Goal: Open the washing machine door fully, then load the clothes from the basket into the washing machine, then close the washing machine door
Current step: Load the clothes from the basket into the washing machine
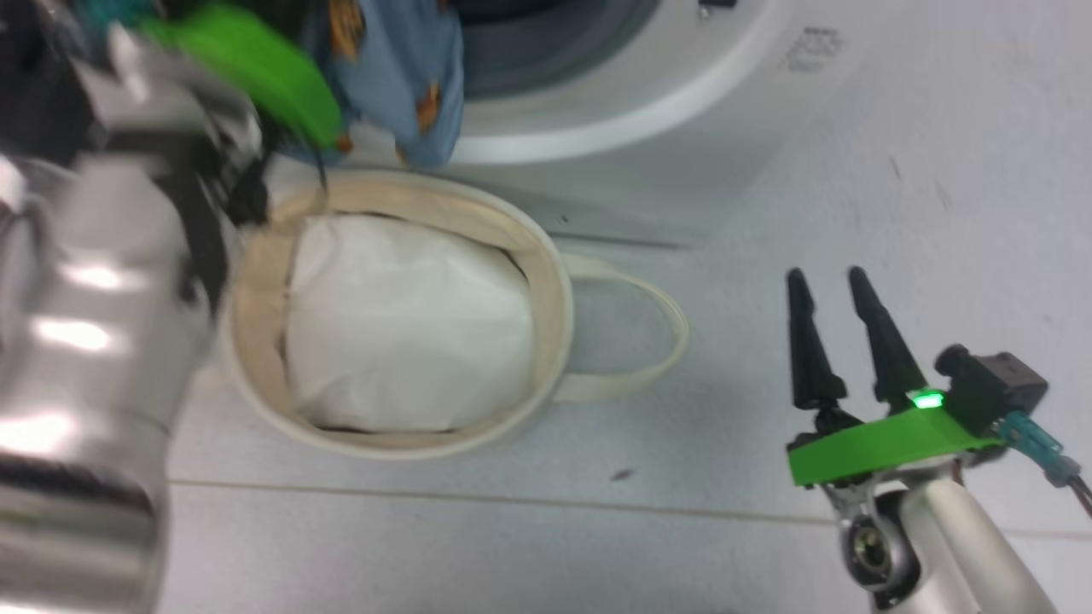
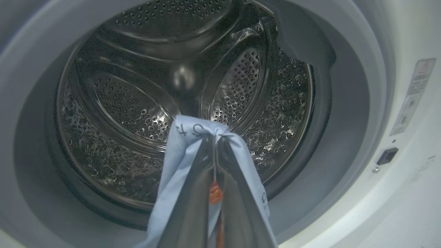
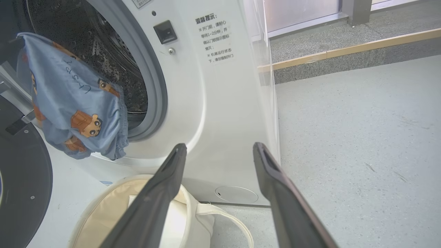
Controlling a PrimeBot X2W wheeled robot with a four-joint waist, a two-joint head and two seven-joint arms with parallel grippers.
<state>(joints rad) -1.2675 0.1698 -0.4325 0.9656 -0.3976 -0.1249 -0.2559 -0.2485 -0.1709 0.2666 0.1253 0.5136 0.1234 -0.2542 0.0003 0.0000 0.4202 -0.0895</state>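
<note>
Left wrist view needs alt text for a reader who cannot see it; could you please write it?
The left pincer, shut on a light blue garment, points into the perforated steel drum of the white washing machine, ringed by a grey gasket.

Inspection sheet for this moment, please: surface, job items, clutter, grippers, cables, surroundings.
Surface: pale grey floor, one seam line.
Job's things: washing machine, door open; drum shows no clothes lying in it; blue garment hangs before the opening; basket on the floor holds white padding, no blue clothes seen in it.
Clutter: small dark speck on the floor.
Grippers: left gripper shut on the blue garment; right gripper open, holding nothing, beside the basket.
Cables: teal-plugged cable at the right wrist.
Surroundings: raised grey step with a wooden edge; printed label on the machine front.
</note>
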